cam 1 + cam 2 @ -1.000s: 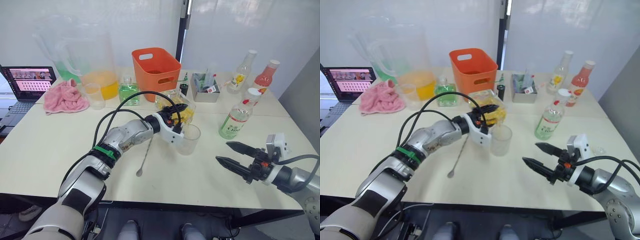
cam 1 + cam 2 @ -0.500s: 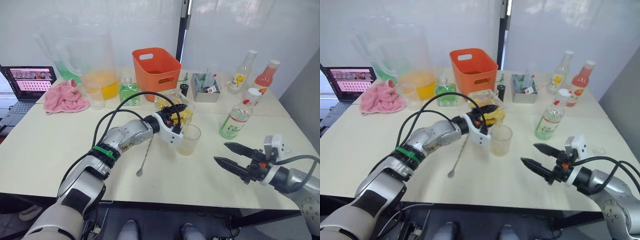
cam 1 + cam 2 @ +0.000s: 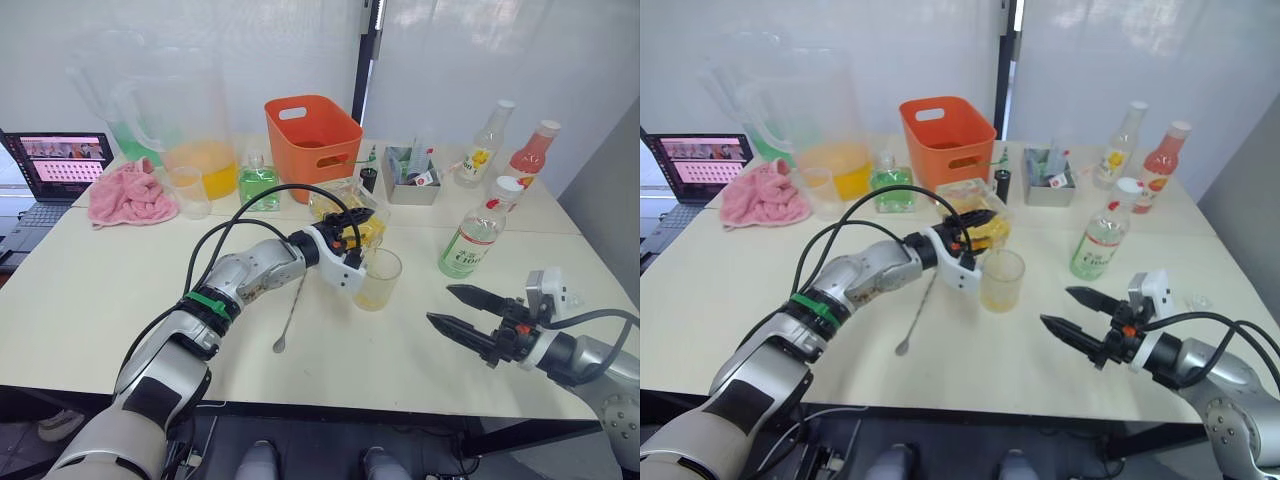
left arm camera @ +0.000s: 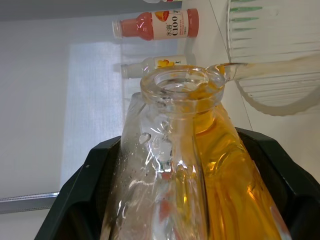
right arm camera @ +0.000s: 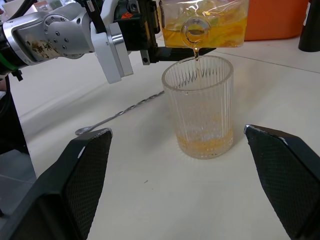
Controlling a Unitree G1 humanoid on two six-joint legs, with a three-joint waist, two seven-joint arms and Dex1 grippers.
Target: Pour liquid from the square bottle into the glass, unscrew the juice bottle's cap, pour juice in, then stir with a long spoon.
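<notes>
Pouring from the square bottle [image 5: 204, 22] into the glass [image 3: 378, 279], now begun.

You see amber liquid pooled at the glass bottom where a second ago it was dry; step one is under way. Left gripper [image 3: 352, 232] clenches the tipped bottle just above the rim. Right gripper [image 3: 468, 312], fingers spread and empty, waits nearby. Juice bottle [image 3: 474, 235] stands capped beyond; long spoon [image 3: 291, 308] lies beside the glass.

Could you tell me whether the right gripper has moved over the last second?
Yes, slightly: the right gripper has drifted toward the glass, away from the table's right edge.
</notes>
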